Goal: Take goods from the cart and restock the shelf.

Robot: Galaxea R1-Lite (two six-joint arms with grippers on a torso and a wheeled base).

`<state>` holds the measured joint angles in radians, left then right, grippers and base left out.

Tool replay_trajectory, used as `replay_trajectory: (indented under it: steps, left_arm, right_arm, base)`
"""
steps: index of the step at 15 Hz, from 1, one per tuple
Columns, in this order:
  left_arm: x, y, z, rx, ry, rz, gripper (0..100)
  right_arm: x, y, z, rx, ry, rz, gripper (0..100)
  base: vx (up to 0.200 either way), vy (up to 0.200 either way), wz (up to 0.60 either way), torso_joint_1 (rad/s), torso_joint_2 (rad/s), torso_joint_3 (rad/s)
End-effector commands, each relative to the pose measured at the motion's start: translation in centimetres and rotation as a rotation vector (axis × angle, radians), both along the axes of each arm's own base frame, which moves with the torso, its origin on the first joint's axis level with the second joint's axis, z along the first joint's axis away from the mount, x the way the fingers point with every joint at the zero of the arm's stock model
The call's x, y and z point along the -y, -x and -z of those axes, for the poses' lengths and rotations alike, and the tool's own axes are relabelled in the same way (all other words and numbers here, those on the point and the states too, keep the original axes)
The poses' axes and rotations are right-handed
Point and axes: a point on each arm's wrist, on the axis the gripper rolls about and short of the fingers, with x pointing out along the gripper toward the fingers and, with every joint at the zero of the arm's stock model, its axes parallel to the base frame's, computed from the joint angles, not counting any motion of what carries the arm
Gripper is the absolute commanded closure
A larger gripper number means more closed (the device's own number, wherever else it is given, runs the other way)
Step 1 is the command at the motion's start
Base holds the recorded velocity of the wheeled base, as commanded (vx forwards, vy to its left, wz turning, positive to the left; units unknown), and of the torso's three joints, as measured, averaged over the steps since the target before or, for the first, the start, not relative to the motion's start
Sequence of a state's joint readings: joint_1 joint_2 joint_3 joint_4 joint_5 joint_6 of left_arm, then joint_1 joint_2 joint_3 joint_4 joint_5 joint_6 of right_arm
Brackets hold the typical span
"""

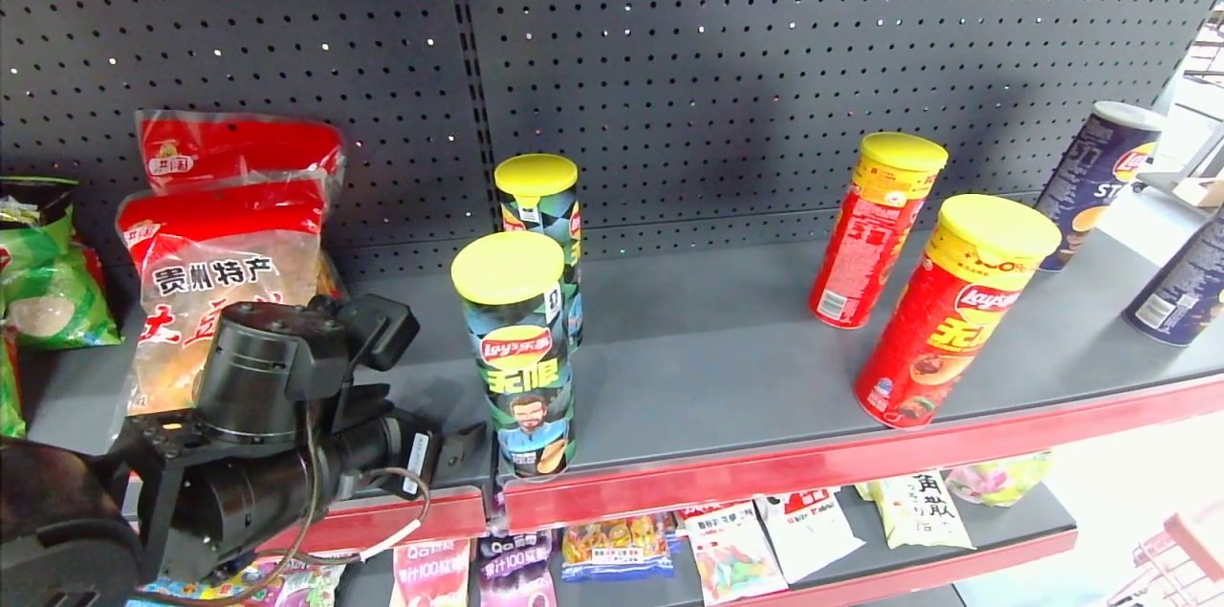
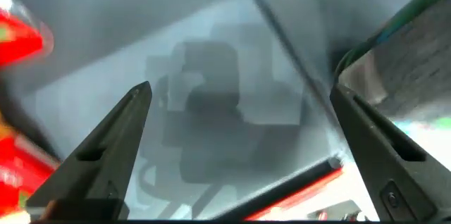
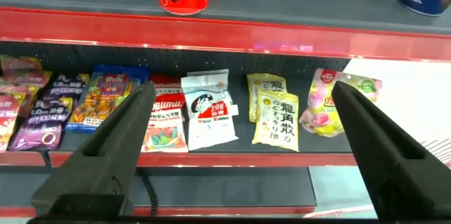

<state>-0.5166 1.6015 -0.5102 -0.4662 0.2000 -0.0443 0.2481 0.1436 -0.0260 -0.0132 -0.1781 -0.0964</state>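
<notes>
Shelf of grey metal with a red front lip (image 1: 708,368) carries the goods. A green-and-black cardboard chip tube with a yellow plastic lid (image 1: 516,358) stands upright at its front edge. It looks light, stiff, slick and easily tipped, so it is best gripped mid-body. The left gripper (image 2: 239,91), just beside it, and the right gripper (image 3: 243,86) both gape, holding nothing.

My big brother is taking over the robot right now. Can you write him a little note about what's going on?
Left pincer: open, empty, just beside the front green chip can.
Right pincer: open, empty, facing the snack packets on the lower shelf.
Done: that can stands upright at the upper shelf's front edge, another green can behind it, two red chip cans to its right.
Left: probably fetch more goods from the cart.
</notes>
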Motion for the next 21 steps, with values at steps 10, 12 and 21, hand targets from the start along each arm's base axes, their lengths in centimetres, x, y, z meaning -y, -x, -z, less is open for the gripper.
replay_trajectory:
  steps: [10, 12, 21]
  left_arm:
    - [0.5, -0.2, -0.5, -0.012, -0.023, 0.003, 0]
    - [0.7, -0.3, -0.7, -0.004, -0.018, 0.005, 0]
    - [1.3, -0.6, -0.8, 0.002, -0.020, 0.015, 0]
  right_arm:
    - [0.0, 0.1, 0.0, 0.009, -0.002, 0.001, 0]
    - [0.0, 0.1, -0.1, 0.011, -0.002, 0.001, 0]
    - [0.1, 0.3, 0.0, 0.031, -0.009, 0.004, 0]
  base:
    - [0.000, 0.000, 0.00, 0.000, 0.00, 0.000]
    - [0.000, 0.000, 0.00, 0.000, 0.00, 0.000]
    - [0.000, 0.000, 0.00, 0.000, 0.00, 0.000]
